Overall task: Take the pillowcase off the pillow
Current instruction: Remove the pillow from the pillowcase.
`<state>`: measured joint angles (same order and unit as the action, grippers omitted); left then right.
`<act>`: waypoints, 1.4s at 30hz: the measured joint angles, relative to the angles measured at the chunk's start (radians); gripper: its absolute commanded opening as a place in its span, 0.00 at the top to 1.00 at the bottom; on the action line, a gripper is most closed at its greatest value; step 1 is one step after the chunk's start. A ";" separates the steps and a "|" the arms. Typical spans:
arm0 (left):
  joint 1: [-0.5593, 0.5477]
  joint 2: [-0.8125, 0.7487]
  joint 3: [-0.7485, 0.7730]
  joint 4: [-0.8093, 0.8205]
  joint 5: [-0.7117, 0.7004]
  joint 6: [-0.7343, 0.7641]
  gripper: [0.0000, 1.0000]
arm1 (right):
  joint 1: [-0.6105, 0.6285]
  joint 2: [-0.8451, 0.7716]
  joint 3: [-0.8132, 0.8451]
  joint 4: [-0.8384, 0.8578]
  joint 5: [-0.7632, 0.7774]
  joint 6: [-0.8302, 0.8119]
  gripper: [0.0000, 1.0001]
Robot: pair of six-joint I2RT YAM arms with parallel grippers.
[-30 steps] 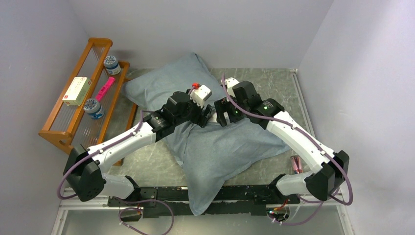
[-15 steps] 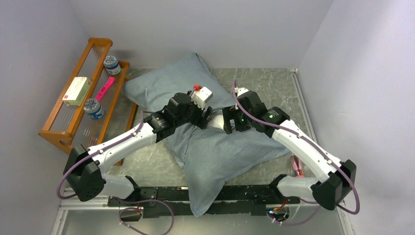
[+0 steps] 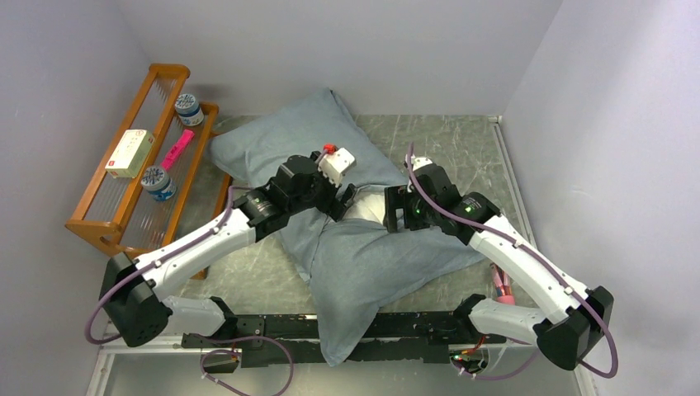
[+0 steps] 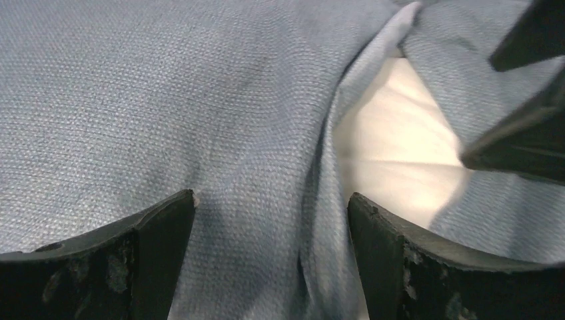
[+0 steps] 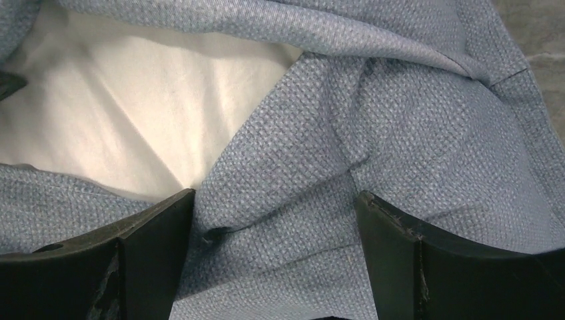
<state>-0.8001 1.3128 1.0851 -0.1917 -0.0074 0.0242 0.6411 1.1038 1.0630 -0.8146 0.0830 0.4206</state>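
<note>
We see the grey-blue pillowcase [image 3: 363, 264] spread across the middle of the frame. A white patch of pillow [image 3: 369, 208] shows through its opening at the centre. Our left gripper [image 3: 344, 200] and right gripper [image 3: 394, 216] both stand wide over the cloth, gripping nothing.

Pillow [image 5: 133, 100]: pillowcase [image 3: 363, 256] is covering nearly all of it.
Box [image 3: 130, 153]: lettering is showing too small to read.
</note>
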 measured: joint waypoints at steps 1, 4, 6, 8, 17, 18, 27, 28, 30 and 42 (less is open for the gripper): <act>0.000 -0.011 0.002 -0.012 0.013 0.008 0.10 | 0.000 0.000 -0.001 0.004 0.000 0.000 0.09; 0.003 -0.048 0.014 -0.037 0.072 0.024 0.09 | 0.000 -0.007 -0.009 0.032 0.002 0.000 0.09; 0.004 -0.070 0.019 -0.040 0.123 0.029 0.09 | 0.000 -0.018 -0.013 0.056 0.000 0.000 0.09; 0.004 -0.093 0.020 -0.039 0.183 0.032 0.08 | 0.000 -0.030 -0.014 0.088 -0.005 -0.002 0.08; -0.030 -0.076 0.027 0.010 0.360 0.026 0.09 | 0.000 -0.092 -0.014 0.211 0.102 -0.009 0.05; -0.033 -0.061 0.031 0.014 0.366 0.025 0.09 | 0.000 -0.100 -0.014 0.220 0.124 -0.009 0.05; -0.108 0.060 0.043 0.040 0.396 0.004 0.13 | 0.000 -0.125 -0.021 0.238 0.259 -0.005 0.01; -0.127 0.060 0.040 0.049 0.397 -0.007 0.14 | 0.000 -0.127 -0.026 0.238 0.270 -0.004 0.00; -0.174 0.059 0.029 0.074 0.402 -0.027 0.15 | 0.000 -0.137 -0.039 0.237 0.289 -0.004 0.00; -0.445 -0.008 -0.098 0.152 0.212 -0.114 0.15 | 0.000 -0.167 -0.057 0.209 0.293 0.038 0.00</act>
<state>-1.2449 1.3052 0.9871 -0.0399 0.2043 -0.0898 0.6411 0.9367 1.0061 -0.6056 0.3759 0.4587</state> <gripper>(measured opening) 0.855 0.997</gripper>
